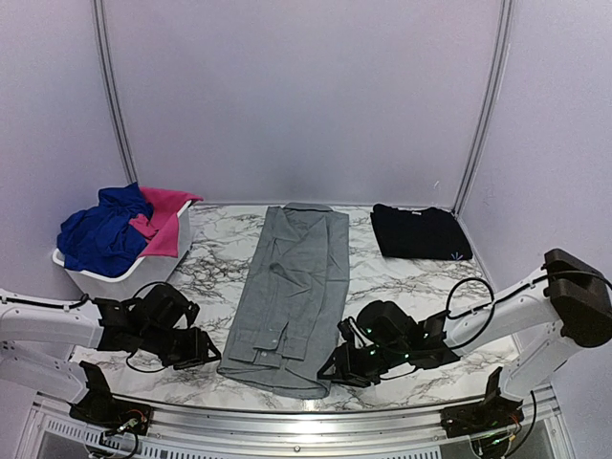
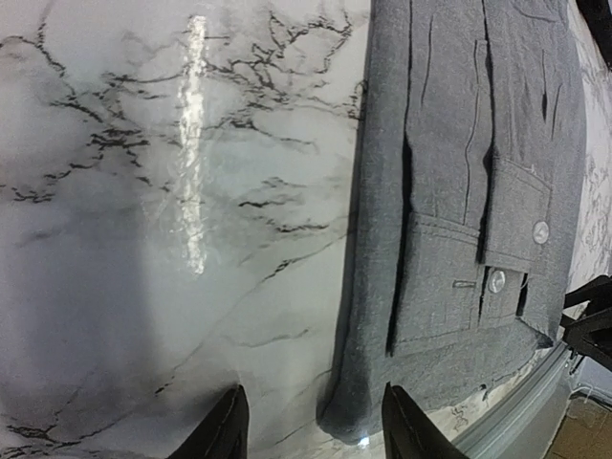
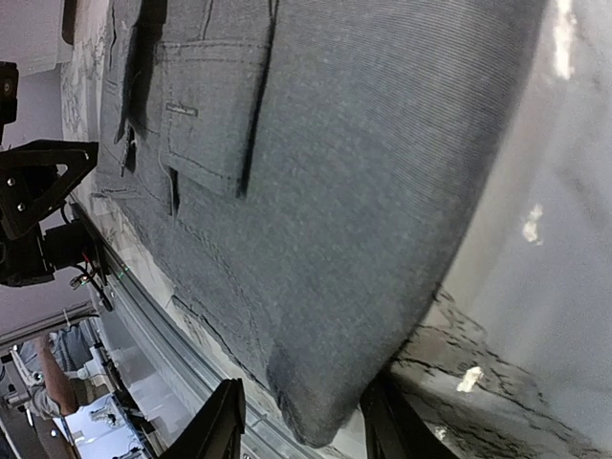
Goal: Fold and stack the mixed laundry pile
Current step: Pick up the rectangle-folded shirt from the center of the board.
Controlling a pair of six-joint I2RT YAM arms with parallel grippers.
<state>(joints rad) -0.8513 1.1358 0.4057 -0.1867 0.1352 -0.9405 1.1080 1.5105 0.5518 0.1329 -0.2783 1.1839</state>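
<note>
The grey collared button shirt (image 1: pixel 292 292) lies flat and lengthwise in the middle of the marble table, sleeves folded in. My left gripper (image 1: pixel 198 348) is low at its near left corner. In the left wrist view the gripper (image 2: pixel 316 432) is open, and the shirt's corner (image 2: pixel 368 411) lies between its fingertips (image 2: pixel 226 428). My right gripper (image 1: pixel 335 368) is low at the near right corner. In the right wrist view the gripper (image 3: pixel 301 430) is open, with the shirt's corner (image 3: pixel 320 402) between the jaws. A folded black garment (image 1: pixel 419 232) lies at the back right. Royal blue (image 1: pixel 100 234) and hot-pink (image 1: pixel 164 222) pieces fill the basket.
The white plastic basket (image 1: pixel 105 279) stands at the back left. The table's metal front rail (image 1: pixel 306 413) runs just below the shirt's near hem. Purple walls close off the back and both sides.
</note>
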